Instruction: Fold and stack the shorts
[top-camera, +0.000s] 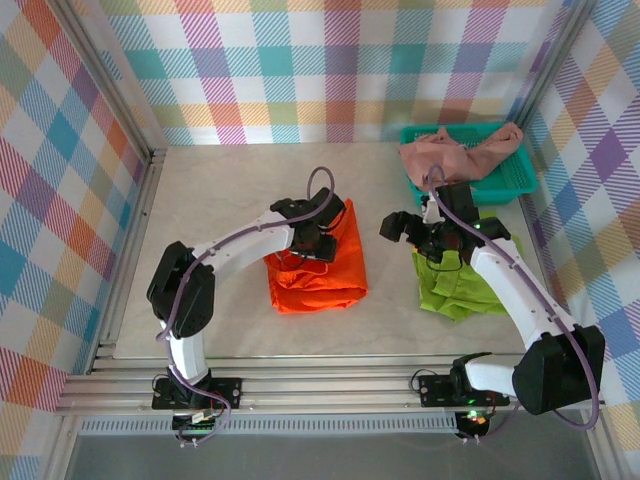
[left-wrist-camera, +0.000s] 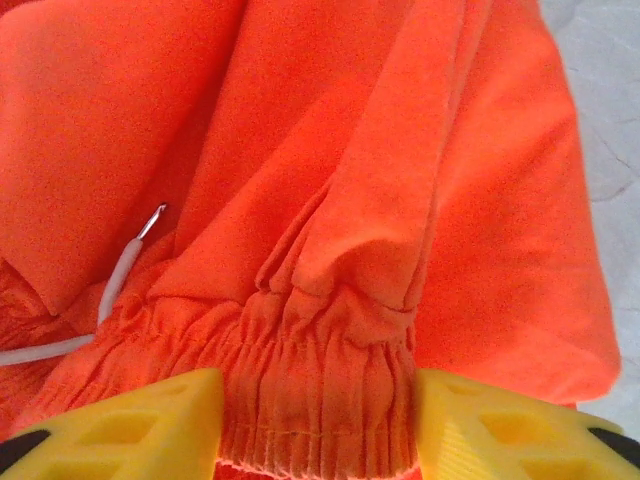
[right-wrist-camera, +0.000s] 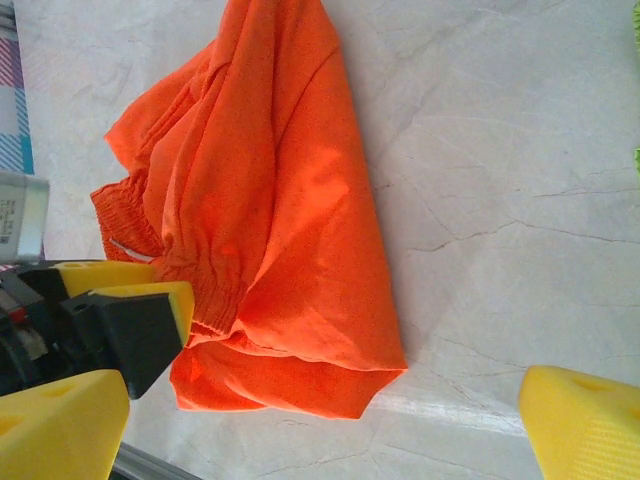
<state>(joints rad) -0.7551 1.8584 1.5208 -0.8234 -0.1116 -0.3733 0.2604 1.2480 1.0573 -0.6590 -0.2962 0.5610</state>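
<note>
The orange shorts (top-camera: 318, 272) lie folded in the middle of the table. My left gripper (top-camera: 318, 240) sits on their far half, and its yellow fingers (left-wrist-camera: 150, 425) are closing on the gathered elastic waistband (left-wrist-camera: 318, 400); a white drawstring (left-wrist-camera: 120, 275) trails to the left of it. To the right of the orange shorts (right-wrist-camera: 290, 200) my right gripper (top-camera: 403, 228) hangs open above the table, nothing between its fingers (right-wrist-camera: 580, 425). The lime green shorts (top-camera: 462, 283) lie crumpled under the right arm. The pink shorts (top-camera: 455, 152) drape over the teal basket (top-camera: 515, 183).
The basket stands at the back right by the checked wall. Bare marbled table (top-camera: 215, 190) stretches left of and behind the orange shorts, and a metal rail (top-camera: 320, 378) runs along the near edge.
</note>
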